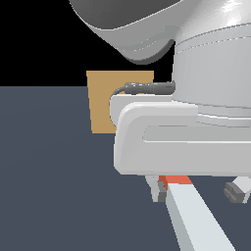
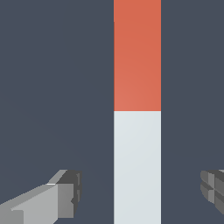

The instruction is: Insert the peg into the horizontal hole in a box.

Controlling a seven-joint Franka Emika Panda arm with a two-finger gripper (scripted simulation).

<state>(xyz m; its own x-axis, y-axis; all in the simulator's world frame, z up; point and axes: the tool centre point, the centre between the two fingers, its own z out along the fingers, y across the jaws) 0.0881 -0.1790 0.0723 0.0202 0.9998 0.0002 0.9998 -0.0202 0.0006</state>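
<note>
The peg (image 2: pixel 137 131) lies flat on the dark floor, its red-orange end joined to a longer pale grey-white part. In the exterior view the peg (image 1: pixel 196 215) runs from under the arm toward the lower right. My gripper (image 2: pixel 140 192) is open, one finger on each side of the white part, with a gap to each fingertip (image 2: pixel 70 190). In the exterior view the gripper (image 1: pixel 198 191) hangs just above the peg near the colour boundary. The tan box (image 1: pixel 103 100) stands upright behind the arm, partly covered by it. The hole is hidden.
The large white arm body (image 1: pixel 186 137) fills the exterior view's right and upper part. A dark grey floor (image 1: pixel 54 171) spreads around the peg and box.
</note>
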